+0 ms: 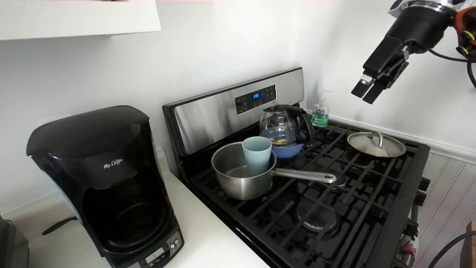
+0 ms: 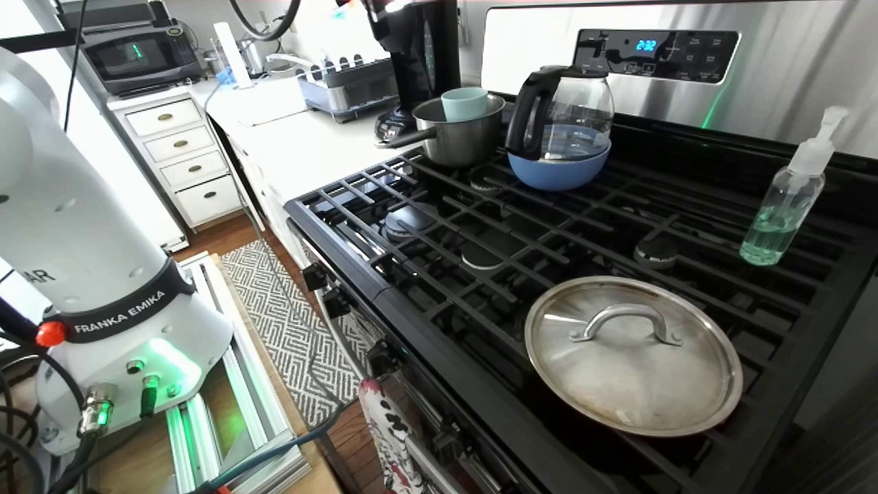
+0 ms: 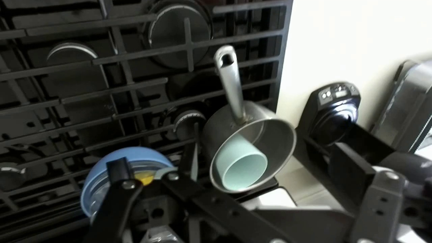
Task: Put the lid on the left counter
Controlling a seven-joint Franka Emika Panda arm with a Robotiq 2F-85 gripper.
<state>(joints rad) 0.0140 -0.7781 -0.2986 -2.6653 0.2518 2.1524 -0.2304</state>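
The lid point(image 1: 373, 144) is a round silver metal lid with an arched handle. It lies flat, handle up, on the black stove grates near the wall side, and it also shows in an exterior view point(image 2: 638, 374). It is out of the wrist view. The left counter point(image 1: 219, 242) is the white surface beside the stove; it shows in an exterior view point(image 2: 274, 154) and in the wrist view point(image 3: 317, 44). My gripper point(image 1: 366, 93) hangs in the air above the saucepan's side of the stove, apart from the lid. In the wrist view its fingers point(image 3: 270, 163) are spread, with nothing between them.
A steel saucepan point(image 1: 238, 182) holding a mint cup point(image 1: 257, 156) sits on the grates, its handle pointing outward. Behind it a glass carafe point(image 2: 583, 103) stands in a blue bowl point(image 2: 559, 171). A soap bottle point(image 2: 785, 206) stands at the back. A coffee maker point(image 1: 93, 149) occupies the counter.
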